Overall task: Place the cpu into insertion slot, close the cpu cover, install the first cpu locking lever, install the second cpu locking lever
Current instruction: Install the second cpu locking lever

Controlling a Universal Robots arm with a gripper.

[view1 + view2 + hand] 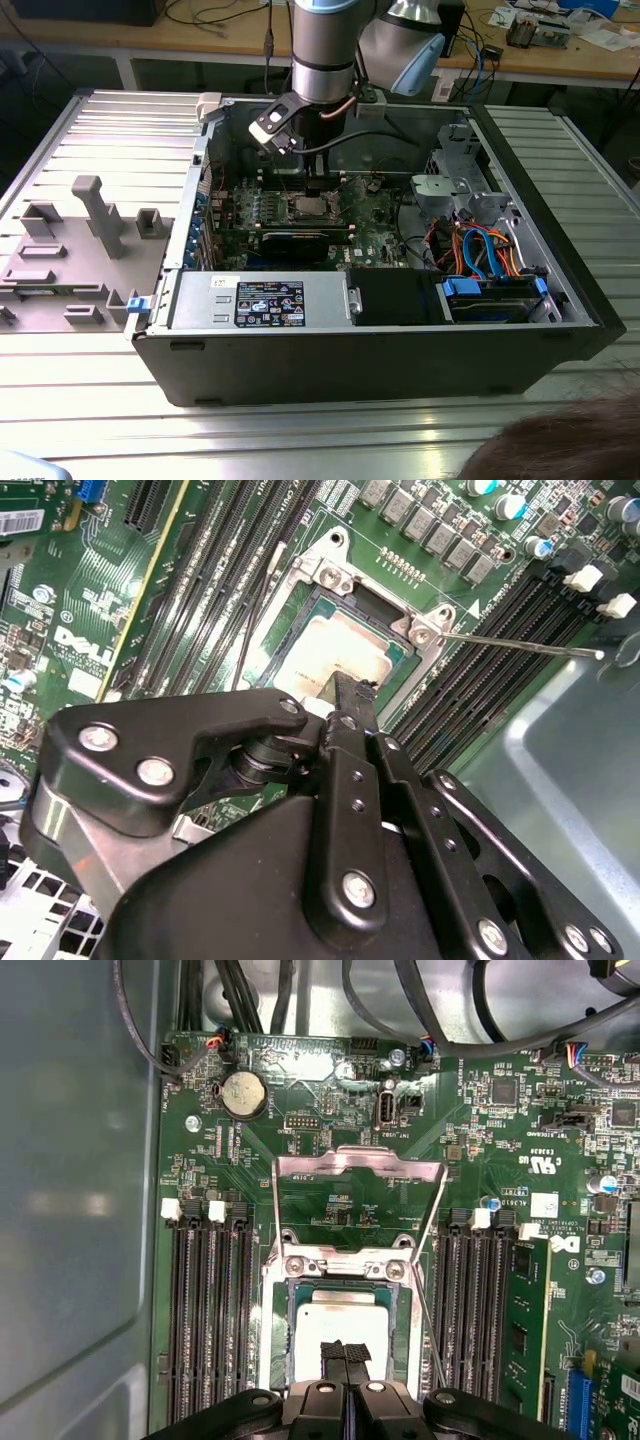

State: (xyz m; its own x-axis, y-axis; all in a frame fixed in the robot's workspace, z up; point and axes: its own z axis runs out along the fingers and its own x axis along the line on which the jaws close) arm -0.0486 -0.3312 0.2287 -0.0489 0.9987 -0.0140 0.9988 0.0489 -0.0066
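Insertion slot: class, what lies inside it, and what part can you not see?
The cpu lies inside the insertion slot, silver top showing; the cpu cover is swung open. The gripper, jaws together, covers one edge of the chip, and the chip hides the slot's floor.

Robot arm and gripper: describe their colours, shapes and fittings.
The arm is made of silver-grey cylinders with light blue caps and a black wrist band; a small black-and-white box sits beside it. The gripper is matte black, built of flat linked plates with round silver screws.
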